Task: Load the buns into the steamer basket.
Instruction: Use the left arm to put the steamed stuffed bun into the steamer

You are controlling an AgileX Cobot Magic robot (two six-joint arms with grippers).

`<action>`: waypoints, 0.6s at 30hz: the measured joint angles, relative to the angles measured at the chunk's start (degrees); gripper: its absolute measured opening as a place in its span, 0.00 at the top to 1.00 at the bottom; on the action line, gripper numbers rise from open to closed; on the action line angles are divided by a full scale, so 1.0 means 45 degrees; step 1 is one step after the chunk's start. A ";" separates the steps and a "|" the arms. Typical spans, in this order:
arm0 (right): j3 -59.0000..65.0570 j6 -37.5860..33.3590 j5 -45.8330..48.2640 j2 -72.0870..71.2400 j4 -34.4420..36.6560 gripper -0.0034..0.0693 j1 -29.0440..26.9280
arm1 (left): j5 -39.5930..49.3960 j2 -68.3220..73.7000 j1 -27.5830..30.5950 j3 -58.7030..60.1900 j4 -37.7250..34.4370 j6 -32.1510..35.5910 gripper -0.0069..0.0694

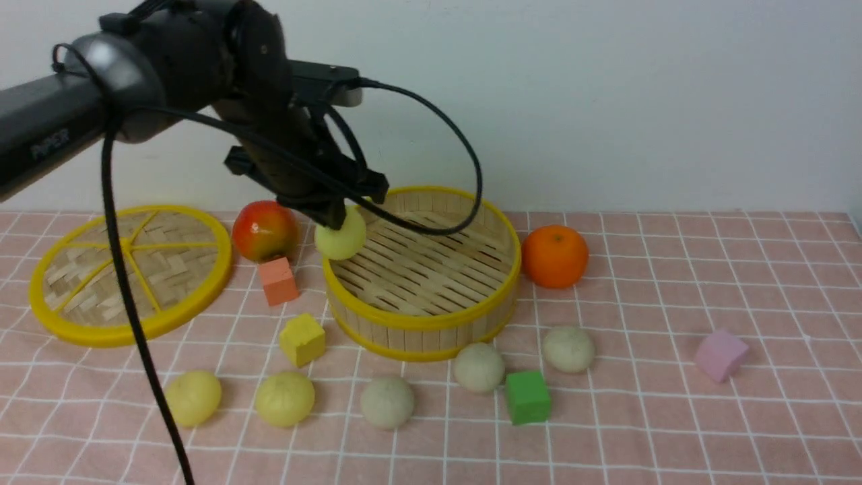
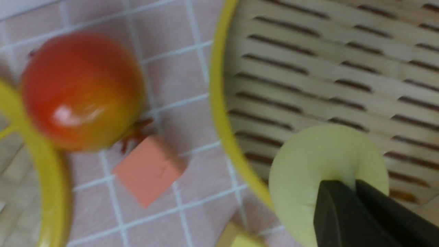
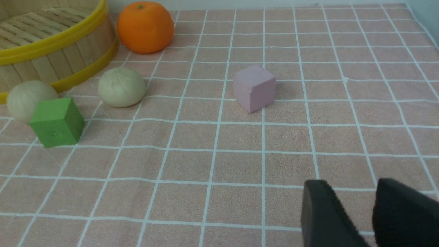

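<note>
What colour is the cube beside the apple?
The cube is salmon orange, clearest in the front view.

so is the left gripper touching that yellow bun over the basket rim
Touching. The left wrist view shows the left gripper pinched shut into the pale yellow bun, whose soft surface dents around the tips.

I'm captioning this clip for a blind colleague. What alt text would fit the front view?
The left gripper holds a pale yellow bun at the left rim of an empty steamer basket. Five more buns lie in front on a pink checked cloth among four coloured blocks, with an apple, an orange and the lid nearby.
</note>
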 joint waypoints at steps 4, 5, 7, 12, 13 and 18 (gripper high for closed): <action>0.0000 0.0000 0.0000 0.0000 0.0000 0.62 0.0000 | 0.0000 0.1149 -0.0188 -0.0876 0.0289 0.0000 0.93; 0.0000 0.0000 0.0000 0.0000 0.0000 0.62 0.0000 | 0.0000 0.1278 -0.0188 -0.0956 0.0313 0.0000 0.93; 0.0000 0.0000 0.0000 0.0000 0.0000 0.62 0.0000 | -0.0014 0.2047 -0.0192 -0.1374 0.0393 0.0000 0.93; 0.0000 0.0000 0.0000 0.0000 0.0000 0.62 0.0000 | -0.0252 0.2889 -0.0192 -0.1613 0.0803 -0.0327 0.93; 0.0000 0.0000 0.0000 0.0000 0.0000 0.62 0.0000 | -0.0340 0.2942 -0.0192 -0.1638 0.0921 -0.0413 0.93; 0.0000 0.0000 0.0000 0.0000 0.0000 0.62 0.0000 | -0.0451 0.2966 -0.0192 -0.1710 0.1068 -0.0533 0.88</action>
